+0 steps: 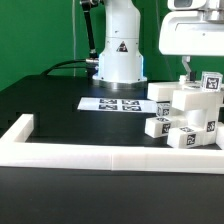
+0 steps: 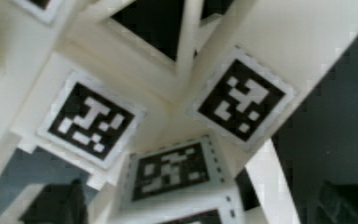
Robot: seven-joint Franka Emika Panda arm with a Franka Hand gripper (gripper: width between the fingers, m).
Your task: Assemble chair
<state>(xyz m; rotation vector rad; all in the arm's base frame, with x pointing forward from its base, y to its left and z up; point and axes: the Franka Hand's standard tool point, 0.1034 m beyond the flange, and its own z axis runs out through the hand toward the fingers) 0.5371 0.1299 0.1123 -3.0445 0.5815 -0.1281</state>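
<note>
Chair parts (image 1: 185, 112), blocky white plastic pieces stamped with black-and-white square tags, sit clustered on the black bench (image 1: 60, 105) toward the exterior view's right, some stacked on others, with the lowest pieces close behind the long white border rail (image 1: 110, 160) that runs across the front. That rail turns a corner at the exterior view's left and boxes in the dark work surface. Behind the cluster, the marker board (image 1: 112, 103) lies flat on the bench, its printed tags facing up, just in front of the robot's white base (image 1: 118, 55). The arm's white wrist housing hangs over the top of the cluster at the exterior view's upper right, and the tool (image 1: 190, 68) reaches down toward the topmost tagged piece; its fingertips are hard to make out from this angle. The tool stands released, jaws spread wide, and the pictures show nothing clamped between them. From the wrist view, tagged white faces of the chair parts (image 2: 149, 120) fill the picture at very close range, three tags plainly readable on tilted surfaces, with dark gaps between the pieces. Whether the fingers touch any piece cannot be told from either view.
</note>
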